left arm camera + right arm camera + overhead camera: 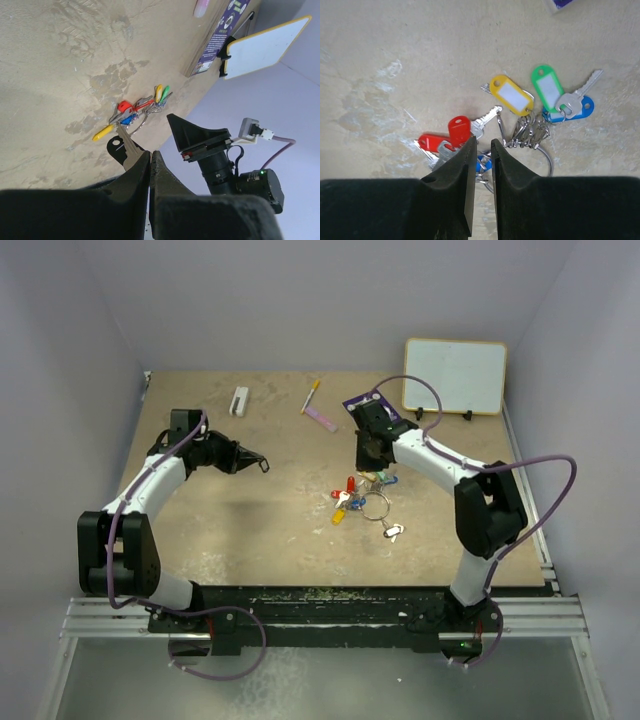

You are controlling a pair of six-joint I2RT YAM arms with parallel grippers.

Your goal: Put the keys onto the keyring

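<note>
The keys (350, 500) lie in a loose pile mid-table, with red (455, 131), yellow (511, 95), green (547, 87) and blue (582, 106) tags. The thin wire keyring (376, 505) lies among them; its arc (549, 160) carries several small clips. A white-tagged key (393, 532) lies just in front of it. My right gripper (482, 145) hovers over the pile, narrowly open with nothing between its fingers. My left gripper (150, 152) is off to the left (255, 460), above the table and shut on a silver key with a black head (122, 146).
A whiteboard (455, 375) stands at the back right, with a purple box (372, 405) next to it. A pink marker (320, 418), a yellow pen (312, 395) and a white eraser (240, 400) lie toward the back. Walls close in three sides.
</note>
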